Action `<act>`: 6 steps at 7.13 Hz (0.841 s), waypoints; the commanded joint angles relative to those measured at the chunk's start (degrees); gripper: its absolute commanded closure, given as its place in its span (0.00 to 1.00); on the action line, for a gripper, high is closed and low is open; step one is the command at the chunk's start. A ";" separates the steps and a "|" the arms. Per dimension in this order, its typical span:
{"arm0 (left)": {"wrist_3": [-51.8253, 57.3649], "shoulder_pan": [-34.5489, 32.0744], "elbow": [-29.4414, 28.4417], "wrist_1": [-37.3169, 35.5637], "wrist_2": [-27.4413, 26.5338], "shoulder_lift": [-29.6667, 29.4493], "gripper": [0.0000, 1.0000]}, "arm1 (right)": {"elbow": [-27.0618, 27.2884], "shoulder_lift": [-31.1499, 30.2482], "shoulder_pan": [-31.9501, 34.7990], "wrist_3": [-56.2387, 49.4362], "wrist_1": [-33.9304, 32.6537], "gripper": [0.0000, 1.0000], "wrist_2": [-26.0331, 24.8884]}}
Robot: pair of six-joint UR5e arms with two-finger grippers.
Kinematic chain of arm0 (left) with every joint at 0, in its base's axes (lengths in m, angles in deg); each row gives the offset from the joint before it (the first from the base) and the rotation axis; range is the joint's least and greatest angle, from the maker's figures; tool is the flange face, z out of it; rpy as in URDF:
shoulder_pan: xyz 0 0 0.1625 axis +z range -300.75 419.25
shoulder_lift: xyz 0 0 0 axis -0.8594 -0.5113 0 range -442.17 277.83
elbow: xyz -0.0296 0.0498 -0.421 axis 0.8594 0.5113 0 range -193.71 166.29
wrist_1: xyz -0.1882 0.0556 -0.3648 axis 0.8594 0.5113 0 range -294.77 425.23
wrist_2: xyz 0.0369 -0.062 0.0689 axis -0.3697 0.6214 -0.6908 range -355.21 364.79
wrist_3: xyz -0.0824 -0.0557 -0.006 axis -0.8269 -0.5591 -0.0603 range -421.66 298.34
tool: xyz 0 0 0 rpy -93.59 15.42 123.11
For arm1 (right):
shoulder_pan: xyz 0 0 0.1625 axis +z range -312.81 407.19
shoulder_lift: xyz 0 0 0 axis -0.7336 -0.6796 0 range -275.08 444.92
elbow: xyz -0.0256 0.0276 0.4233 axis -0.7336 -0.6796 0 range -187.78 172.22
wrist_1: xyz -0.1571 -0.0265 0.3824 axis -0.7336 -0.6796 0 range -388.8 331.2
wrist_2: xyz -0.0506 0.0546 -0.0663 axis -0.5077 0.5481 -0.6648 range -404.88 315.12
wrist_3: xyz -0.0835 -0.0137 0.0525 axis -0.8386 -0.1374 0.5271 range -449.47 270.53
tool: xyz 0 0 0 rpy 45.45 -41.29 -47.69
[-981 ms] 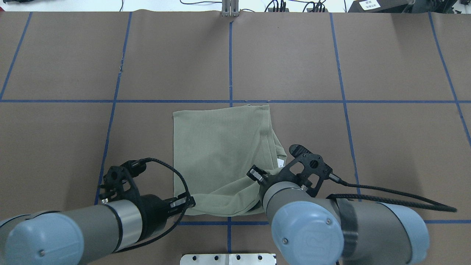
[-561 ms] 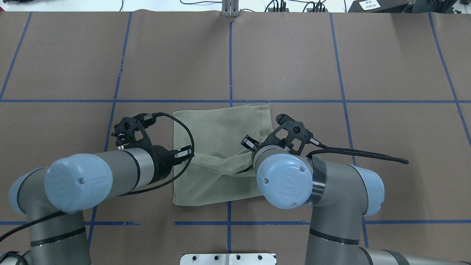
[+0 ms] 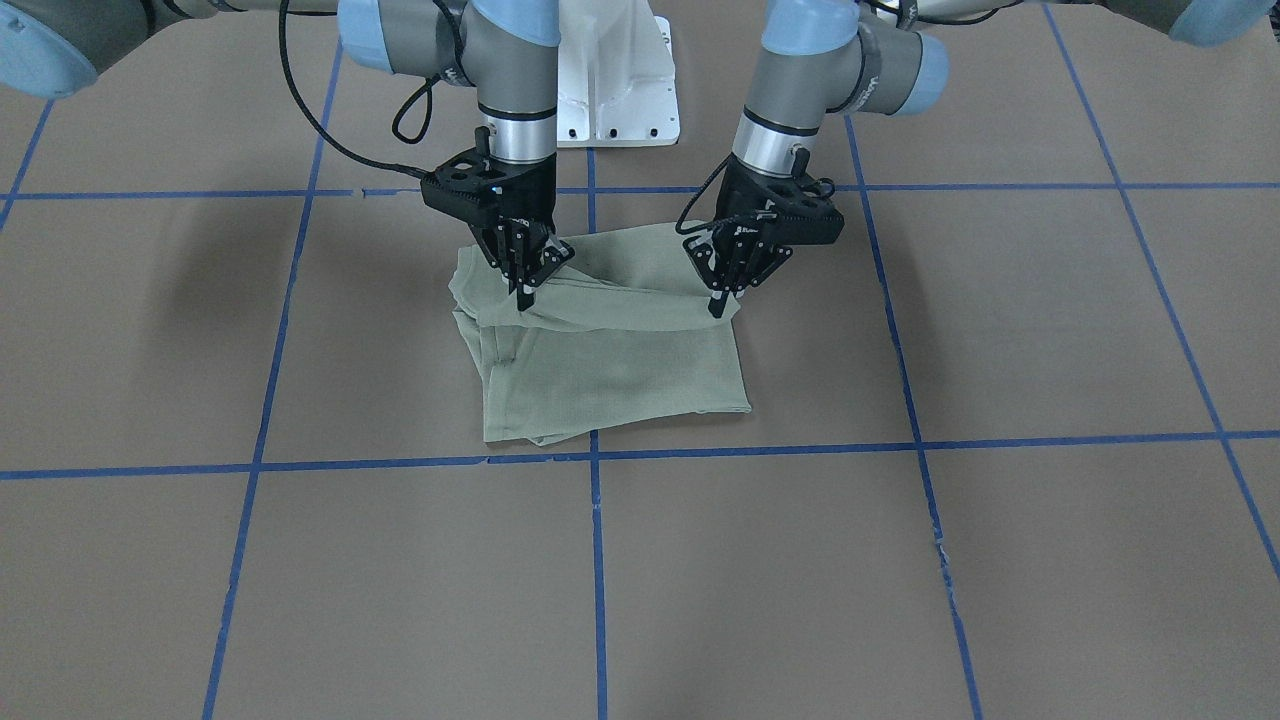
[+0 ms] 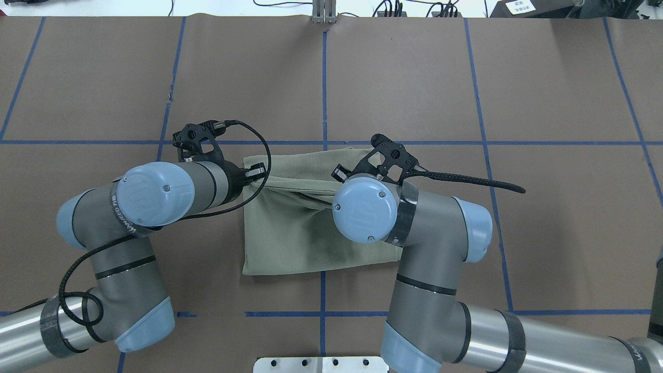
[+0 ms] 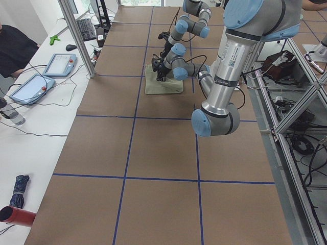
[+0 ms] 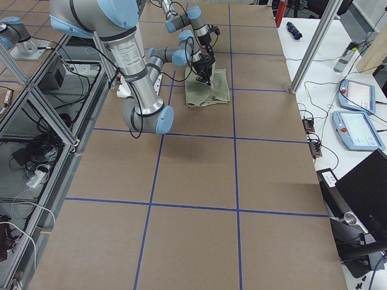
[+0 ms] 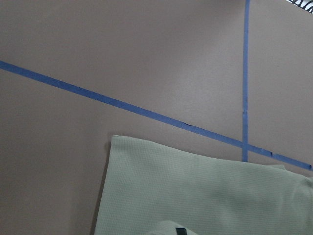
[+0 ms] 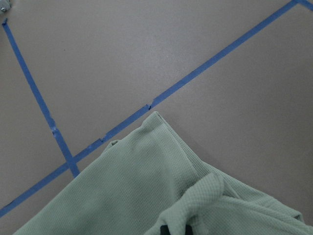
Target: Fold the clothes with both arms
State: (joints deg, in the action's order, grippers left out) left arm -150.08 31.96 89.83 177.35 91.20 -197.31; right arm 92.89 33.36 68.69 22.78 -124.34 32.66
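The sage-green shirt point(image 4: 311, 243) lies folded on the brown table, also seen in the front view point(image 3: 610, 375). My left gripper point(image 4: 257, 172) is shut on the left corner of its lifted edge, which shows in the front view point(image 3: 718, 298). My right gripper point(image 3: 525, 288) is shut on the other corner; in the overhead view it is mostly hidden under its wrist point(image 4: 339, 173). The held edge hangs as a sagging fold over the far half of the shirt. Both wrist views show the shirt's far edge below point(image 7: 195, 191) point(image 8: 137, 191). Logo, neck label and hang tag are hidden.
Blue tape lines point(image 4: 323, 93) grid the brown table cover. The white pedestal base point(image 3: 615, 90) stands at the robot's side. A metal post point(image 4: 323, 13) stands at the far edge. Tablets point(image 5: 61, 64) and cables lie on the operators' side table.
Both grippers have moved away from the robot, carrying the shirt's near edge over the shirt toward its far edge. The near fold is still open behind them.
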 commanded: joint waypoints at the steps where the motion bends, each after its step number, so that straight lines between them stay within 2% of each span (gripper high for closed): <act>1: 0.18 -0.57 -4.91 3.45 -0.10 -1.04 1.00 | -9.04 2.07 2.04 -2.28 8.11 1.00 0.77; 2: 0.26 -0.66 -6.14 3.54 -0.10 -2.01 1.00 | -12.48 2.60 3.10 -3.78 11.83 1.00 0.94; 6: 2.45 -0.75 -6.50 3.54 -0.19 -2.46 1.00 | -12.95 2.87 4.34 -5.12 11.95 1.00 2.35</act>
State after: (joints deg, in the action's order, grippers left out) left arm -148.63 31.27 83.36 180.88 91.02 -199.73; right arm 80.14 36.21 72.92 18.00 -112.45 34.95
